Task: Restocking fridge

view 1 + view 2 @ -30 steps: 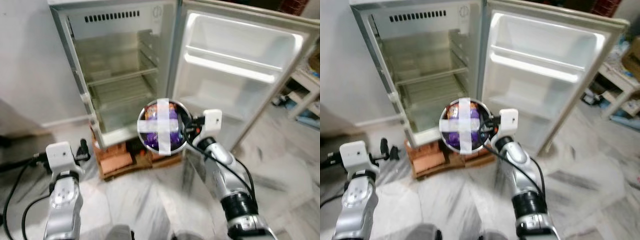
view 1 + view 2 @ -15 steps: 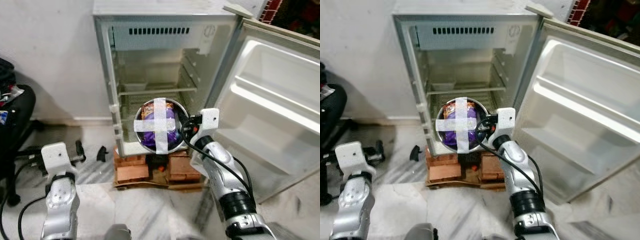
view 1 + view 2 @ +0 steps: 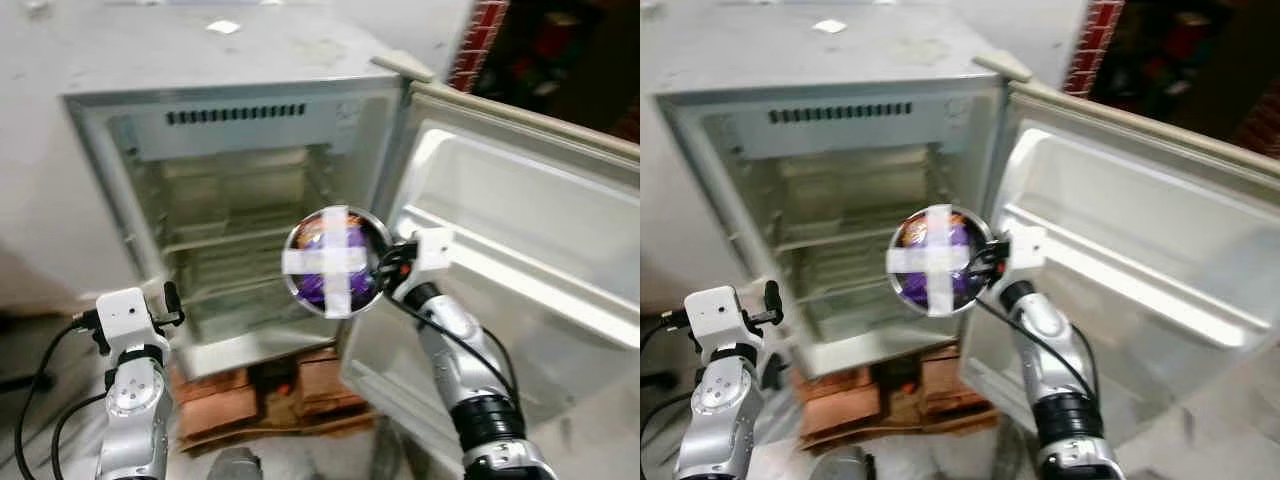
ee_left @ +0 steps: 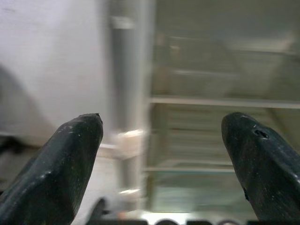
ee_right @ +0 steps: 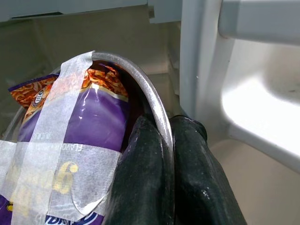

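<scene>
Both head views look forward and down at the open fridge (image 3: pixel 240 220) from nearby, sharing its shelves and door (image 3: pixel 520 230). Each wrist view looks along its fingers toward the fridge interior.

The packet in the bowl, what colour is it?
Purple, with orange at its top; the packet shows best in the right wrist view.

Right pincer (image 5: pixel 161 154) raised forward, fingers clamped; left pincer (image 4: pixel 161 154) low, fingers spread apart
</scene>
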`<state>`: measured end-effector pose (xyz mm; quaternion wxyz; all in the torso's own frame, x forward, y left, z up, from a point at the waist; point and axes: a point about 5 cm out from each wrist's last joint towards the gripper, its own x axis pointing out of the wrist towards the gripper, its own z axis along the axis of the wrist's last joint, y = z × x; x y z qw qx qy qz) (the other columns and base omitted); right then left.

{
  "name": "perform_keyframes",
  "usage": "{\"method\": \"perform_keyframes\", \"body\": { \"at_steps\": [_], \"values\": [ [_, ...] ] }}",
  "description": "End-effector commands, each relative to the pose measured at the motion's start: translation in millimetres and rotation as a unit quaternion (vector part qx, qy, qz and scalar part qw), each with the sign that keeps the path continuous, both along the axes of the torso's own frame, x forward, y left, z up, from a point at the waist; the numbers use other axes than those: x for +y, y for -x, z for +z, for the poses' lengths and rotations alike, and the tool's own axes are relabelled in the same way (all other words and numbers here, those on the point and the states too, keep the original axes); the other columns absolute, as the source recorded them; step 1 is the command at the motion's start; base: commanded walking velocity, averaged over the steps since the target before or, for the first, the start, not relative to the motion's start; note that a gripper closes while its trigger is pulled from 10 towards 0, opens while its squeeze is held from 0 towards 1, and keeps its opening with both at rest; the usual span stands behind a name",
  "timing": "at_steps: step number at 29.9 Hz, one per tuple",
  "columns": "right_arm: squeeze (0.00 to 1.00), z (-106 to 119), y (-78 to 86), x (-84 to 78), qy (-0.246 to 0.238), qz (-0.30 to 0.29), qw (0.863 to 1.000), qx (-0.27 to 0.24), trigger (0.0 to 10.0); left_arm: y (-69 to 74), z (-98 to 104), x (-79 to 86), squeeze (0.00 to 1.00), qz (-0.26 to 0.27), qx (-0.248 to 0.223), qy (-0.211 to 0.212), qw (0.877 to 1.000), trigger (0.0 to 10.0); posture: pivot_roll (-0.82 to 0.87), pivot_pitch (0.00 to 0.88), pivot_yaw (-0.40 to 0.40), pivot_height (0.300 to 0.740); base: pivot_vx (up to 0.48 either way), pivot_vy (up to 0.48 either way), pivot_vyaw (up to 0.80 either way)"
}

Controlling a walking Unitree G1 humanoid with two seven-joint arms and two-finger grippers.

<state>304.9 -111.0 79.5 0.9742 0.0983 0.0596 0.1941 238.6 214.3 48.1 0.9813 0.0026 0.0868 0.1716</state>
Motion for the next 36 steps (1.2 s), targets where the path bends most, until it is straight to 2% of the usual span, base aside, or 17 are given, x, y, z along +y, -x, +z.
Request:
{"method": "perform_keyframes", "body": {
  "at_steps": [1,9,20,23,36],
  "values": [
    [0.00,13.7,-11.1,-16.1,0.001,-0.036,0.999,-0.019,10.0,1.9,-0.6,1.2,0.00,0.007,0.004,0.001,1.000,10.0,0.08,0.000,-0.081,0.740,0.000,0.000,0.00],
    [0.00,13.8,-10.1,-14.1,0.000,-0.025,0.999,-0.020,10.0,4.8,0.7,-0.2,0.00,0.007,0.000,-0.002,1.000,10.0,0.09,0.000,-0.084,0.740,0.000,0.000,0.48],
    [0.00,14.0,-12.7,-16.8,0.001,-0.030,0.999,-0.019,10.0,1.4,2.2,-1.1,0.00,0.005,0.004,-0.010,1.000,10.0,0.08,0.000,-0.074,0.740,0.000,0.000,0.00],
    [0.00,12.0,-11.4,-19.2,-0.001,-0.032,0.999,-0.015,10.0,2.8,3.4,-3.4,0.00,-0.001,0.006,-0.026,1.000,10.0,0.08,0.000,-0.073,0.740,0.000,0.000,0.00],
    [0.00,11.4,-12.7,-17.7,0.000,-0.026,1.000,-0.012,10.0,-0.6,2.7,-6.9,0.00,0.001,0.004,-0.013,1.000,10.0,0.08,0.000,-0.078,0.740,0.000,-0.139,0.00]
  ]
}}
